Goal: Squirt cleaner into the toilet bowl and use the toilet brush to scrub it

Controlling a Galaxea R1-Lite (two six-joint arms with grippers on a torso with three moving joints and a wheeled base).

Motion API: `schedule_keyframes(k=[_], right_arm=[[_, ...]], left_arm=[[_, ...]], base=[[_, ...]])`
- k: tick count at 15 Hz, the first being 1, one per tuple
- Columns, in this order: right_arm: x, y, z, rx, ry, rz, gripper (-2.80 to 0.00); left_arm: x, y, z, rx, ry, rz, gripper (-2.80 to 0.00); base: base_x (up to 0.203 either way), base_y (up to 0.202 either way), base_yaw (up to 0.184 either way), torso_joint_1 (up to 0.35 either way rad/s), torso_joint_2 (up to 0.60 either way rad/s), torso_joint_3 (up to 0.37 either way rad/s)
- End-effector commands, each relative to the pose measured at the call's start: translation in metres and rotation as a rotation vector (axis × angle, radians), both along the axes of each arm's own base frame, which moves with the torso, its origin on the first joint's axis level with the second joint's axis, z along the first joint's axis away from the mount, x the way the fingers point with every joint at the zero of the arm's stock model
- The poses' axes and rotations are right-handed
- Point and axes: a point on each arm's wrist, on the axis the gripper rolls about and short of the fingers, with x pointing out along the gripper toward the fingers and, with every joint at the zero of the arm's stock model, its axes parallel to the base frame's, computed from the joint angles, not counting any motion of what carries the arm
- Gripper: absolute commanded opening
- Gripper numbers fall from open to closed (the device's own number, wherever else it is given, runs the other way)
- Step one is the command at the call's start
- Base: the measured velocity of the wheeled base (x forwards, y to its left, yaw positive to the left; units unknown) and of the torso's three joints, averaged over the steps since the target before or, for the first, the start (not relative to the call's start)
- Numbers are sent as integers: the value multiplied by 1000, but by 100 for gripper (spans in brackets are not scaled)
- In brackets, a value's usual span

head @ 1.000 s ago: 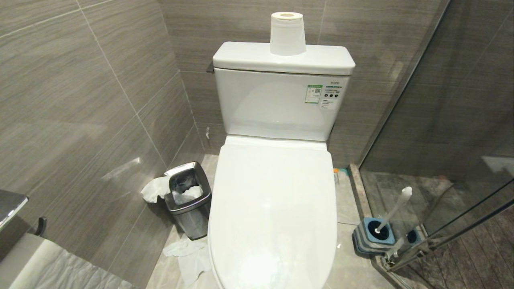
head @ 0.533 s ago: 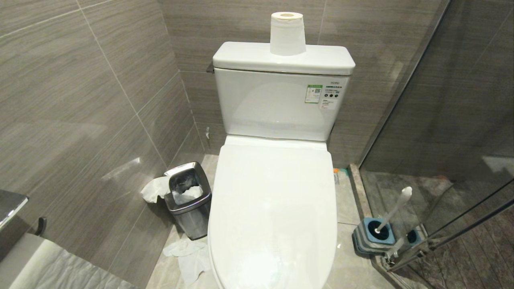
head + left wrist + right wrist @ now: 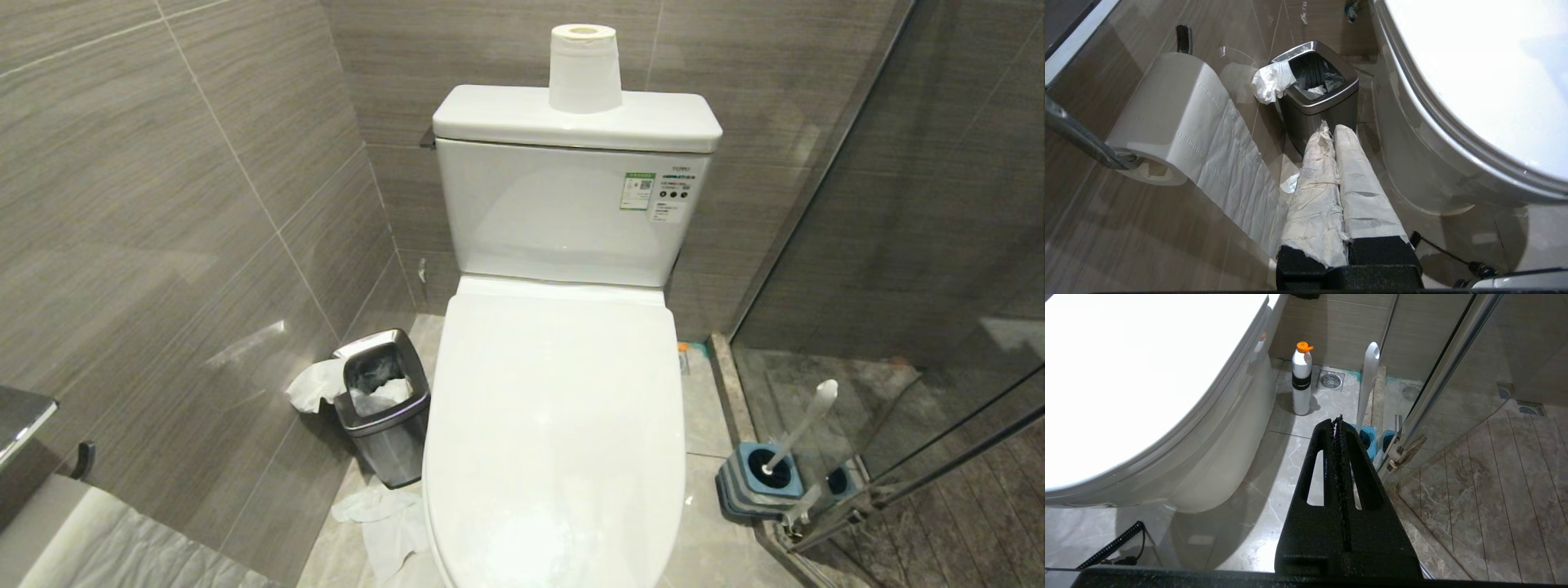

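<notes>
White ceramic: the toilet bowl [image 3: 555, 425] fills the middle, its lid down over the basin; a paper roll [image 3: 584, 69] stands on the cistern [image 3: 571, 188] at the far wall.
Toilet brush: the toilet brush [image 3: 796, 429] leans in its blue-grey holder [image 3: 755, 482] on the floor to the right, against the glass shower door [image 3: 922, 269].
Cleaner: a white bottle with an orange cap [image 3: 1302, 379] stands on the floor just right of the bowl.
Bin: a steel waste bin [image 3: 384, 404] sits left of the bowl, tissue [image 3: 314, 384] hanging over its rim.
Left gripper: the left gripper [image 3: 1333, 132], fingers wrapped in white paper and pressed together, hangs low near the bin.
Right gripper: the right gripper [image 3: 1337, 422], black jaws together, hangs low near the brush.
</notes>
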Motion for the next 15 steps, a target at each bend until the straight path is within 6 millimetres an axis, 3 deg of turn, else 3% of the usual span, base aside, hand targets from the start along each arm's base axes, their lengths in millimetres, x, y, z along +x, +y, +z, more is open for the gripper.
schedule_keyframes(k=[1,15], right_arm=[[0,0,0,0,2,0,-280],[0,0,0,0,1,1,-280]], left_arm=[[0,0,0,-91,-3,22,-280],[0,1,0,-109,-5,30,-280]], base=[[0,0,0,0,0,0],[0,0,0,0,0,0]])
